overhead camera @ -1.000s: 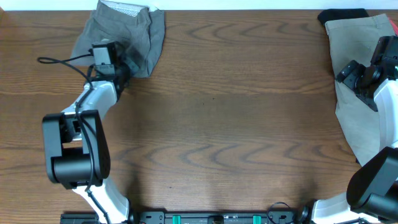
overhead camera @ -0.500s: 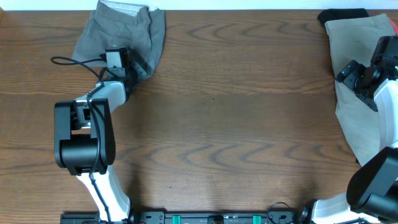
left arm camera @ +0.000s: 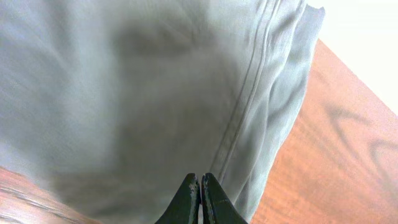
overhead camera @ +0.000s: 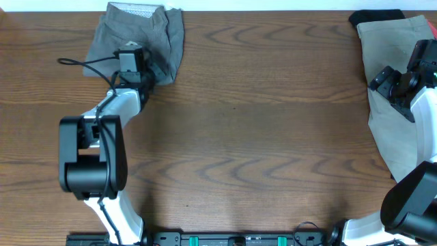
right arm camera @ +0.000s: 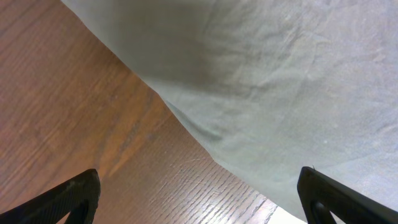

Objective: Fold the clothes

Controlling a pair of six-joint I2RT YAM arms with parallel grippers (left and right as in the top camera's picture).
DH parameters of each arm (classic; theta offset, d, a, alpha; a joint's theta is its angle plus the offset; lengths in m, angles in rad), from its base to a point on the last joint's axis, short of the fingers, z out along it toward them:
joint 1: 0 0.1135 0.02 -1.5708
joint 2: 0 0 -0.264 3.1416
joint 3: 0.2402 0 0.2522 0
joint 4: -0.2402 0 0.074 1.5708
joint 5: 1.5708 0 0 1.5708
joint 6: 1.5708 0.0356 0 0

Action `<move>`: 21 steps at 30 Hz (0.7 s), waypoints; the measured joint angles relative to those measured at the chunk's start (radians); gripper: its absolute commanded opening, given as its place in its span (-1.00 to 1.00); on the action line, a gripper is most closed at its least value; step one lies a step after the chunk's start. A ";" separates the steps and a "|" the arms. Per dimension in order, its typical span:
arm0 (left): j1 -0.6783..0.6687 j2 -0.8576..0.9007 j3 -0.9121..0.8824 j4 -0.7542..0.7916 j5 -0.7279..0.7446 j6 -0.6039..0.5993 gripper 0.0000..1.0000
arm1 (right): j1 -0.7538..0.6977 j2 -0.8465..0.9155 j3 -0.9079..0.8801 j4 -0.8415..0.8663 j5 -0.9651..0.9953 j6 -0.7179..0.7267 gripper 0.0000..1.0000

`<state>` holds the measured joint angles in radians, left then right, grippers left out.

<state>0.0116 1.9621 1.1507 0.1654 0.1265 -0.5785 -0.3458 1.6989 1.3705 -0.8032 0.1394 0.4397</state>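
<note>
Both hover low; left end effector [left arm camera: 200, 198] pinched shut over grey shorts [overhead camera: 161, 33]; right end effector [right arm camera: 199, 186] wide above beige shorts [right arm camera: 280, 81].

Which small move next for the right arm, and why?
Probably lower the open right gripper onto the edge of the pale beige-grey cotton garment and close: its jaws stand wide above that edge, gripping nothing.

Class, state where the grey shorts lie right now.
Overhead, the grey shorts sit at the table's far-left edge, pinched by the left gripper, opposite the beige pair.
</note>
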 measured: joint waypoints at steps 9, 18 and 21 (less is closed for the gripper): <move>0.067 -0.018 0.000 0.001 -0.106 0.000 -0.87 | 0.000 0.000 0.000 0.000 0.000 0.000 0.99; 0.093 -0.010 0.000 0.018 -0.195 0.000 -0.87 | 0.000 0.000 0.000 0.000 0.000 0.000 0.99; 0.098 0.017 0.000 0.020 -0.205 0.002 -0.87 | 0.000 0.000 0.000 0.000 0.000 0.000 0.98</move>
<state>0.1101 1.9793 1.1507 0.1856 -0.0784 -0.5766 -0.3458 1.6989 1.3705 -0.8032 0.1394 0.4397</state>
